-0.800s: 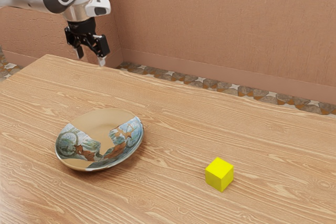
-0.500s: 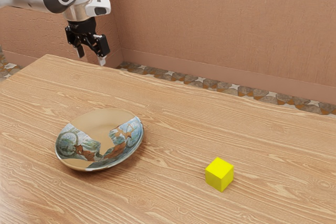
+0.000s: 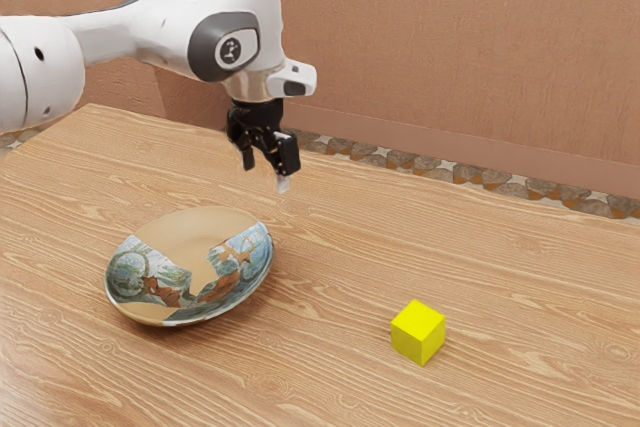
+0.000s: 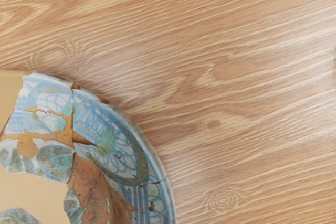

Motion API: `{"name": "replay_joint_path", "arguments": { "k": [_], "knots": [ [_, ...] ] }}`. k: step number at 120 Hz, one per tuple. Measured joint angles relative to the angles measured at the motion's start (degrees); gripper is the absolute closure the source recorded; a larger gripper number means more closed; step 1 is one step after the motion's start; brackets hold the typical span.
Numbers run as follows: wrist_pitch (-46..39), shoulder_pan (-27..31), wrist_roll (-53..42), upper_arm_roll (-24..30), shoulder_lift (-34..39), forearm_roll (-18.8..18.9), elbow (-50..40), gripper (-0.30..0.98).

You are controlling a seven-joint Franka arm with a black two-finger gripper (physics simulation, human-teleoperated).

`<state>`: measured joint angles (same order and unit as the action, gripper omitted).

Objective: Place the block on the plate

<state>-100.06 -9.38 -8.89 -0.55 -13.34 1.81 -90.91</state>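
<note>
Because the block [image 3: 418,332] lies toward half past four from the hand [image 3: 266,173] on the exterior view's clock face, well apart and lower down, the coming move seems to call for a reach along that line, then a descent. In that exterior view the block sits directly on the worktop [image 3: 350,247], level and ungripped; being a cube, it has no long axis to match, so lining up with two opposite sides should be enough. The single hand is up in the air, its two fingers standing apart with nothing between them. Toward seven o'clock from it is the plate [image 3: 205,234], and from the block the plate lies between nine and ten, so the later carry would run back that way. The wrist view looks down on wood grain and part of the plate's curved rim [image 4: 152,153], which suggests that the hand is nearer the plate than the block. As I judge it, the approach comes first, and dropping too early would risk meeting the plate.
</note>
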Motion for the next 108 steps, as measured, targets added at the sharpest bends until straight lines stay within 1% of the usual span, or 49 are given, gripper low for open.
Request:
{"name": "replay_joint_path", "arguments": {
  "k": [25, 48, 66, 78, 108],
  "knots": [
    [-4.3, -6.5, 3.0, 0.0, -3.7, -2.3, -0.4, 0.0],
    [-7.6, -12.3, 6.6, 0.0, -6.7, -3.1, -1.2, 0.0],
    [-10.5, -15.0, 9.3, 0.0, -10.7, -3.3, -0.4, 0.0],
    [-12.6, -15.9, 11.1, 0.9, -14.5, -3.5, 2.2, 0.0],
    [-16.5, -18.9, 14.9, 2.1, -19.9, -4.1, 5.9, 0.0]
  ]
}}
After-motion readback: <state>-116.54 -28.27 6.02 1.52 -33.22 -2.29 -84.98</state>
